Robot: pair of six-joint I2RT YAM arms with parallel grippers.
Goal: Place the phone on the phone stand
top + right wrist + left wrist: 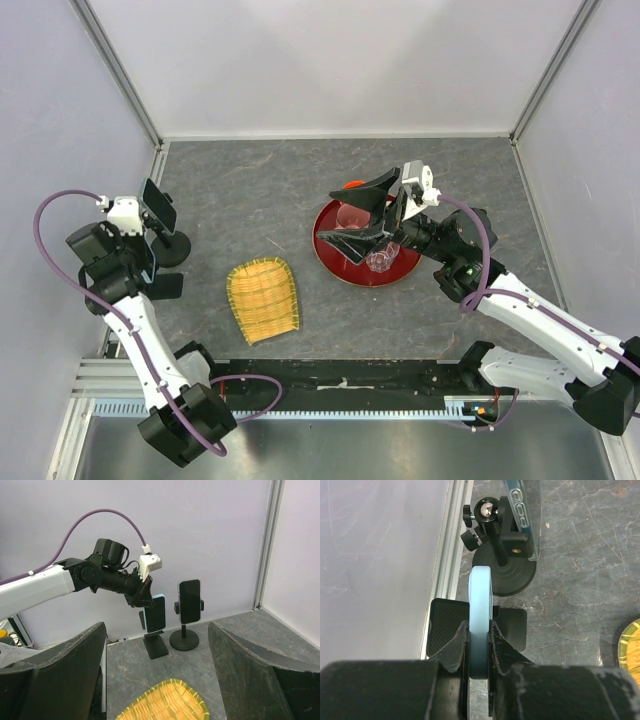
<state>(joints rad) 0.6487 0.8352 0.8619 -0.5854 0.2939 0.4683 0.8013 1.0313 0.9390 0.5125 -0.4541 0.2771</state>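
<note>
A light-blue cased phone is clamped edge-on between the fingers of the left gripper. It is held upright over a flat black rectangular phone stand at the 9 o'clock edge of the grey stone-patterned table. Whether phone and stand touch cannot be told. At 12 o'clock from that stand, a black round-based stand carries a second, clear-cased phone. The right gripper is spread wide apart above a red round plate on which clear glass cups are set. A yellow woven bamboo mat lies at the plate's 8 o'clock.
</note>
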